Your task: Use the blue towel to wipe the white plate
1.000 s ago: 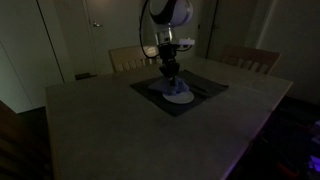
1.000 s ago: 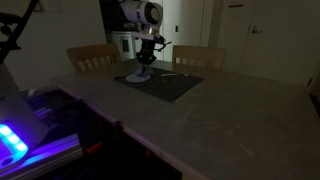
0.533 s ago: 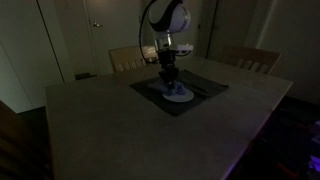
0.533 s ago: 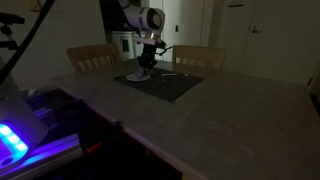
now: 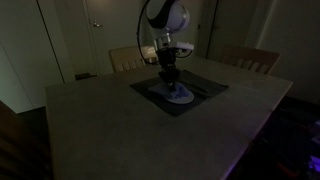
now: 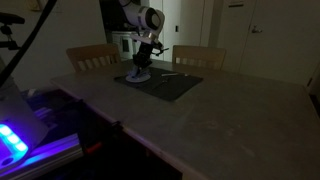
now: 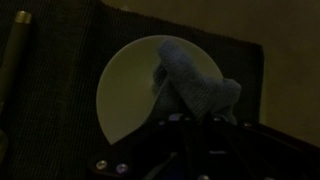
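The white plate [image 7: 135, 85] lies on a dark placemat [image 7: 60, 100]; it also shows in both exterior views [image 5: 176, 97] [image 6: 136, 77]. The blue towel [image 7: 195, 85] is bunched on the plate's right half, its lower end running into my gripper [image 7: 195, 125]. The gripper is shut on the towel and presses it down onto the plate. In both exterior views the gripper [image 5: 170, 84] [image 6: 143, 66] points down at a slant over the plate. The fingertips are hidden in the dark.
The placemat [image 5: 205, 92] lies at the far side of a large pale table [image 5: 120, 130]. Wooden chairs [image 5: 250, 60] [image 6: 90, 57] stand behind the table. A dark utensil [image 7: 14, 60] lies on the placemat beside the plate. The room is dim.
The arm has shifted slightly over the plate, dragging the towel a little; the plate and placemat have stayed in place.
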Tool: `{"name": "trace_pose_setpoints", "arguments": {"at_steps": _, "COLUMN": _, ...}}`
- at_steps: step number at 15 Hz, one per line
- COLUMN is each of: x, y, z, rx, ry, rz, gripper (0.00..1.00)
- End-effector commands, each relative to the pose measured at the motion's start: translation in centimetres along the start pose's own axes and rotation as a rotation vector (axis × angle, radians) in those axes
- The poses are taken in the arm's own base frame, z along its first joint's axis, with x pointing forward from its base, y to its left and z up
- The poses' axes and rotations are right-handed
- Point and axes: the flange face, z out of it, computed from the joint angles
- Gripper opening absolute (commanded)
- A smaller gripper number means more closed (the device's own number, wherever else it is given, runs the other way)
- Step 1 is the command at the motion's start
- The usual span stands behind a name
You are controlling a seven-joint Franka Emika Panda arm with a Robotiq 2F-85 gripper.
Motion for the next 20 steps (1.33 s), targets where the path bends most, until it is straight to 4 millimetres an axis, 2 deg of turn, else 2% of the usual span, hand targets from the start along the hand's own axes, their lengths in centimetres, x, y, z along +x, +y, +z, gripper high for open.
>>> {"name": "trace_pose_setpoints", "arguments": {"at_steps": 1, "x": -1.2, "y": -1.1, "z": -0.2, "rx": 0.017, "ry": -0.057, "rz": 0.014, "gripper": 0.02}}
{"name": "trace_pose_setpoints", "arguments": {"at_steps": 6, "x": -2.5, "y": 0.1, "z": 0.6, "rx": 0.057, "ry": -0.140, "rz": 0.176, "gripper": 0.02}}
{"name": "trace_pose_setpoints", "arguments": {"at_steps": 14, "x": -4.0, "y": 4.0, "z": 2.9, "rx": 0.203, "ry": -0.299, "rz": 0.498, "gripper": 0.02}}
{"name": "trace_pose_setpoints", "arguments": {"at_steps": 16, "x": -4.4, "y": 4.9, "z": 3.2, "rx": 0.215, "ry": -0.304, "rz": 0.596, "gripper": 0.02}}
{"name": "trace_pose_setpoints", "arguments": {"at_steps": 20, "x": -3.9, "y": 6.5, "z": 3.1, "rx": 0.150, "ry": -0.239, "rz": 0.722, "gripper": 0.02}}
